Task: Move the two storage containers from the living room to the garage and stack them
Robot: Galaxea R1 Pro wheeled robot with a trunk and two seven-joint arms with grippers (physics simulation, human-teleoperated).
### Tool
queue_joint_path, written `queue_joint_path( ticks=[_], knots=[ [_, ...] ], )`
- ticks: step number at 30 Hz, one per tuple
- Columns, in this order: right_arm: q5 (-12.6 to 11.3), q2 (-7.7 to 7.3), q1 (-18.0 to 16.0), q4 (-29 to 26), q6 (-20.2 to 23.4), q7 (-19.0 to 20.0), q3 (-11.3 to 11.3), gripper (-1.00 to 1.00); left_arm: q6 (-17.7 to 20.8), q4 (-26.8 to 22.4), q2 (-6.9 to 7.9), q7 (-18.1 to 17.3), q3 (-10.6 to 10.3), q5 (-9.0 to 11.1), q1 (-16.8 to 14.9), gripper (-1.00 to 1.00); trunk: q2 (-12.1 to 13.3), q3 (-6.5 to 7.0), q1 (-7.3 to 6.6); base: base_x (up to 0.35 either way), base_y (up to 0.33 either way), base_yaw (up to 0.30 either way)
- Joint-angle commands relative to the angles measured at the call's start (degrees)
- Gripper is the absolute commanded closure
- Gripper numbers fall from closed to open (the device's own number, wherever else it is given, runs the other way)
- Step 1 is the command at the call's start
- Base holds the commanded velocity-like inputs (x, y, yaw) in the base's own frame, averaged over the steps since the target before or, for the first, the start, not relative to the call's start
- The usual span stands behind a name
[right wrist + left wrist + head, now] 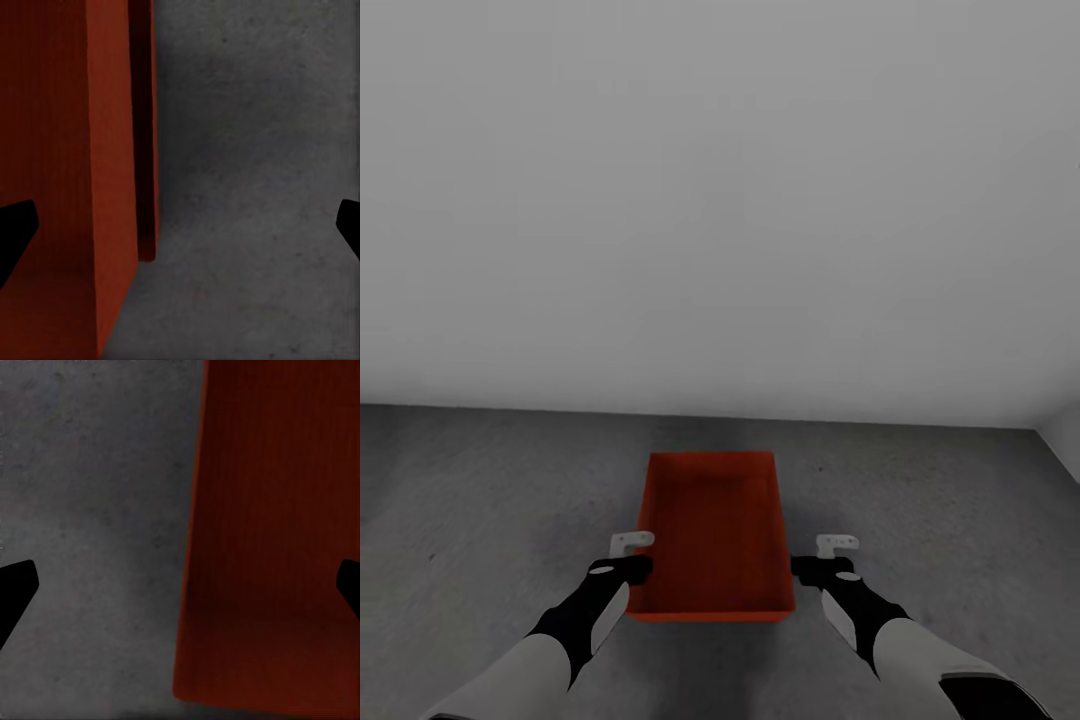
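Orange-red and open-topped, the storage container (712, 535) sits between the robot's two arms over the dark grey concrete floor (480, 480) of the garage, close to a plain pale wall (720, 200). The left hand (631, 556) is just beside the container's left long wall and the right hand (826, 557) just beside its right one. In the left wrist view the two dark fingertips (16, 585) stand wide apart, one over bare concrete and the other over the red side, so that hand straddles the wall with its jaws spread; the right wrist view shows the same, with the fingertips (15, 229) parted and the thin red wall (112, 187) running between them. Neither hand looks clamped. Whether the bin rests on the floor or hangs slightly above it cannot be told; the right wrist view hints at a second red edge behind the first, perhaps another bin beneath. The likely risk is that a hand drawn away sideways catches the thin wall and drags or tips the shallow bin, and if this is the upper bin of the stack, it could slide off.
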Motion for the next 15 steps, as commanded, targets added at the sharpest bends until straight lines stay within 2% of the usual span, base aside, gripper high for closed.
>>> queue_joint_path(
  ticks=[1,15],
  knots=[
    [0.1,0.02,0.0,0.0,0.0,-0.2,-0.1,-1.0,0.3,-0.1,0.05,0.5,-0.5,0.6,0.0,-1.0,0.4,0.15,-0.23,0.0,0.0,0.0],
    [0.1,0.0,0.0,0.0,0.0,-0.2,-0.1,-1.0,0.3,0.0,0.05,0.5,-0.5,0.6,0.0,-1.0,6.0,2.66,-3.3,0.0,0.0,0.0]
  ],
)
